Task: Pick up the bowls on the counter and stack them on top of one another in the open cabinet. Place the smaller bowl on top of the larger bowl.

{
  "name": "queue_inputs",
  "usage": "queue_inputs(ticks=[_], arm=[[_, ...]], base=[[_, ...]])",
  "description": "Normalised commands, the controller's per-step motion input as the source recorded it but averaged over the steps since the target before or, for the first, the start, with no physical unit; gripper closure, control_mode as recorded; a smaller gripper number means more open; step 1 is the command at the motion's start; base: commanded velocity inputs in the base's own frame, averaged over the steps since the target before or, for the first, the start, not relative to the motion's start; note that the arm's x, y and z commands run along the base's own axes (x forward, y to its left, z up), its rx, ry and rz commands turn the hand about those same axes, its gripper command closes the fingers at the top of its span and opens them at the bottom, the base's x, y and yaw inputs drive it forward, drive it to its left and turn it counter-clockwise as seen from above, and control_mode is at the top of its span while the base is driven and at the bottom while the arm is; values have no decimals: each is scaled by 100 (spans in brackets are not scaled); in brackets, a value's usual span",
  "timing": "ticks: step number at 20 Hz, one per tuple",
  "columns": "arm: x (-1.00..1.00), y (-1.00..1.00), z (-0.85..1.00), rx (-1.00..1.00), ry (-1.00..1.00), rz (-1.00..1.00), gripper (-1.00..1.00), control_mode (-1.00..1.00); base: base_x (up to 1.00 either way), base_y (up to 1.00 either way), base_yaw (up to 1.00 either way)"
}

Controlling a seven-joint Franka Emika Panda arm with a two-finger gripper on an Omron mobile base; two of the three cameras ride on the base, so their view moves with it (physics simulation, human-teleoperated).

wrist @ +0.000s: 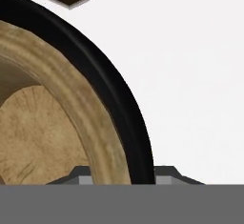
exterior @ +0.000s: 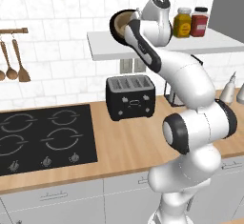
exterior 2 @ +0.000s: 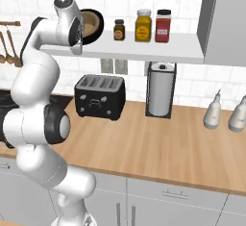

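Far left of my left base view I log wooden spoons hanging on the tiled wall, then the hob set in the counter. Next comes the black toaster on the counter, directly under the open cabinet. At the left end of that shelf, tipped up steeply with its opening facing the front, is the larger bowl, glossy black, with the smaller bowl already nested inside it; my hand view shows the tan rim lying just inside the black rim. Stacking looks essentially done, judging by that nesting. The end effector is right at the bowl rims, its tips straddling both walls at the bottom of the hand view, but I cannot tell whether it is gripping or has let go. Further right on the shelf stand three jars, and below them a paper towel holder. Risks I see: if the tips are clamped on the rims, retracting would drag both bowls off the shelf's left edge onto the toaster; a sideways pull-out could also tip the tan bowl out.
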Motion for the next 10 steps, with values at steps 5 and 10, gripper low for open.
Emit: queue_inputs(ticks=[5, 10], arm=[[27, 3, -23, 0, -7, 0, -100, -100], [0, 0, -2, 0, -23, 0, -100, -100]], base=[[0, 0, 0], [0, 0, 0]])
